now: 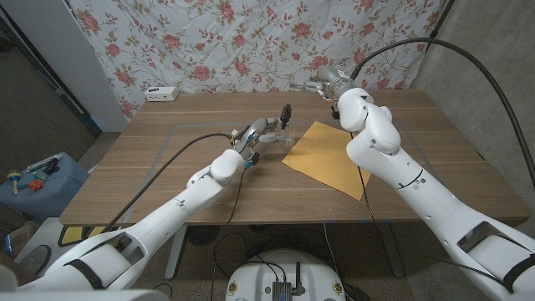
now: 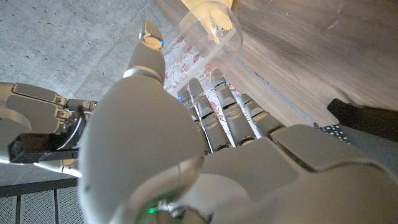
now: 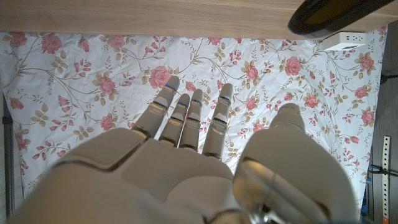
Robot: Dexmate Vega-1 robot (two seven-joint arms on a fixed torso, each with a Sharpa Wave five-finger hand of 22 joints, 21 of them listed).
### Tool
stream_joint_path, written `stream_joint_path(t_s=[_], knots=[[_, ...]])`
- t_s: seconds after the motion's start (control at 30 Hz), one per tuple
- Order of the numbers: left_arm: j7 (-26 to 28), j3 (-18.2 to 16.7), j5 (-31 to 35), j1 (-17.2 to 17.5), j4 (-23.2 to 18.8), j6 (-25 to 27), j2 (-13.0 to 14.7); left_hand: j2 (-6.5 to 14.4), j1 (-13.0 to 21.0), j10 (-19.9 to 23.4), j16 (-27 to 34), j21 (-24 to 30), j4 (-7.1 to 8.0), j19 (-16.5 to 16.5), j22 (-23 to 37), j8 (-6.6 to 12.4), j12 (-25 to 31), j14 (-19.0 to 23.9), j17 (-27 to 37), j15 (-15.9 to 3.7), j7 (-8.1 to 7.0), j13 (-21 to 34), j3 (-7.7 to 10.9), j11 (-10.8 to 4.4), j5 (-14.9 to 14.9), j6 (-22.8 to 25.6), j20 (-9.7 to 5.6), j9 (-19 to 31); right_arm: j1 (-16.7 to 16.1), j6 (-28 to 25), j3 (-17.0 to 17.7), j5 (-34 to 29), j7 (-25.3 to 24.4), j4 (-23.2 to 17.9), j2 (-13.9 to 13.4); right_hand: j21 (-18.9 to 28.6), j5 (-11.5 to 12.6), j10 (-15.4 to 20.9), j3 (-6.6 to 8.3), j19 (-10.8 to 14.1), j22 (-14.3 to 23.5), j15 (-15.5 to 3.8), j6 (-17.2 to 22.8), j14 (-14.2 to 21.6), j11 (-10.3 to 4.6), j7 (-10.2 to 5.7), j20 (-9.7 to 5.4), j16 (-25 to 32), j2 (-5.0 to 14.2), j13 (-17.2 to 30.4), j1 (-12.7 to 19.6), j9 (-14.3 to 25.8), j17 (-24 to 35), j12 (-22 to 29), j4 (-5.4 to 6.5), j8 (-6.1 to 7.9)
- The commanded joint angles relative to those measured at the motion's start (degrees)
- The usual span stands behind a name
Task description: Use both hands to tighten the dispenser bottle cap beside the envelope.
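Fingers of the right hand straight and spread against floral cloth, holding nothing, left hand at frame centre wrapped around the clear dispenser bottle, just left of the envelope, left wrist view showing its transparent base.

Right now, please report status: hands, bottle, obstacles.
Left hand at the clear bottle, grip unclear. Right hand open, raised near the curtain. Envelope beside the bottle. No obstacles visible.

Bottle tiny in head view, cap detail unreadable; left hand contact with it unclear; bottle top cut off in left wrist view.
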Motion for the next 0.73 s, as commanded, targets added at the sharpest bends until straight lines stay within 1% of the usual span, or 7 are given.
stream_joint_path(t_s=[0.03, 0.1, 0.17, 0.2, 0.27, 0.33, 0.73], knots=[[-1.09, -0.71, -1.45, -0.03, 0.08, -0.05, 0.54, 7.70, -6.78, 5.45, 0.39, -0.09, 6.08, 0.01, 0.18, 0.21, 0.31, 0.66, 0.02, -3.45, 2.48, 14.00, 6.38, -0.74, 0.42, 10.00, 0.38, 0.20, -3.16, 4.81, 3.08, 16.13, -14.16, 0.85, -2.30, -0.10, -0.15, -0.77, 0.39, -0.08, 0.00, 0.17, -1.47, -0.80, 0.36, -0.34, -0.58, -0.22, 0.05, 0.08, -0.96, 0.05, -0.16, 0.06, -0.51, -0.42], [-1.43, -0.81, -1.86, -0.25, 0.73, -0.60, 0.34, 7.72, -6.79, 5.49, 0.39, -0.07, 6.08, 0.05, 0.18, 0.18, 0.33, 0.69, 0.01, -3.38, 2.45, 14.00, 6.40, -0.78, 0.43, 9.93, 0.43, 0.20, -3.41, 5.60, 3.14, 17.88, -15.81, 1.14, -2.87, -0.25, -0.17, -1.24, 0.37, -0.52, -0.01, 0.19, -2.40, -1.33, 0.39, 0.23, -0.89, -0.39, 0.08, 0.06, -1.15, 0.01, -0.16, -0.09, -0.50, -0.70], [-1.63, -0.81, -1.93, -0.53, 1.42, -1.19, 0.20, 7.71, -6.75, 5.53, 0.41, -0.06, 6.04, 0.08, 0.18, 0.20, 0.34, 0.71, 0.02, -3.42, 2.49, 14.00, 6.41, -0.75, 0.44, 10.00, 0.42, 0.20, -3.85, 7.26, 3.81, 20.57, -16.96, 1.56, -3.44, -0.44, -0.19, -1.69, 0.35, -1.14, -0.02, 0.15, -3.42, -1.91, 0.27, -0.21, -1.12, -0.54, 0.20, 0.04, -1.48, -0.03, -0.13, -0.21, -0.38, -0.96], [-1.70, -0.82, -1.96, -0.64, 1.67, -1.38, 0.16, 7.71, -6.74, 5.55, 0.41, -0.06, 6.03, 0.08, 0.18, 0.21, 0.35, 0.75, 0.01, -3.42, 2.50, 14.01, 6.42, -0.72, 0.44, 10.03, 0.40, 0.20, -4.04, 8.33, 4.07, 21.80, -17.55, 1.89, -3.80, -0.32, -0.19, -1.89, 0.33, -1.07, -0.04, 0.20, -3.99, -2.03, 0.19, -2.25, -1.23, -0.44, 0.39, 0.01, -1.88, -0.07, -0.11, -0.17, -0.28, -0.85], [-1.71, -0.93, -2.16, -0.66, 1.89, -1.58, 0.08, 7.66, -6.74, 5.58, 0.41, -0.06, 6.01, 0.09, 0.18, 0.22, 0.36, 0.79, -0.01, -3.35, 2.49, 14.00, 6.43, -0.74, 0.44, 10.07, 0.43, 0.20, -4.36, 10.19, 4.59, 24.25, -18.61, 2.50, -4.34, -0.48, -0.17, -2.90, 0.27, -1.90, -0.06, 0.18, -6.37, -2.87, 0.31, -0.56, -1.53, -0.60, 0.37, -0.03, -2.26, -0.17, -0.16, -0.38, -0.33, -1.29], [-1.81, -1.00, -2.36, -0.60, 1.88, -1.55, 0.12, 7.74, -6.80, 5.51, 0.41, -0.08, 6.06, 0.03, 0.18, 0.22, 0.32, 0.81, -0.01, -3.31, 2.53, 13.98, 6.46, -0.73, 0.45, 10.07, 0.45, 0.20, -4.36, 10.76, 4.64, 26.02, -19.28, 2.82, -4.90, -0.55, -0.14, -3.58, 0.27, -2.31, -0.08, 0.06, -7.71, -3.57, 0.34, -0.25, -1.80, -0.77, 0.43, -0.06, -2.46, -0.23, -0.17, -0.54, -0.31, -1.46], [0.13, -1.26, -3.18, 0.55, 1.53, -0.43, -0.96, 7.69, -7.01, 5.87, 0.36, -0.05, 6.11, 0.10, 0.18, 0.30, 0.44, 1.14, -0.16, -3.53, 2.59, 13.96, 6.58, -0.91, 0.48, 10.39, 0.42, 0.19, -7.75, 21.56, 8.90, 39.07, -24.83, 7.47, -6.95, -0.71, 0.13, -8.09, 0.06, -5.27, -0.14, 0.04, -16.74, -7.42, 0.07, -0.28, -2.56, -1.13, 0.99, -0.35, -4.28, -0.54, -0.27, -1.10, 0.11, -1.73]])
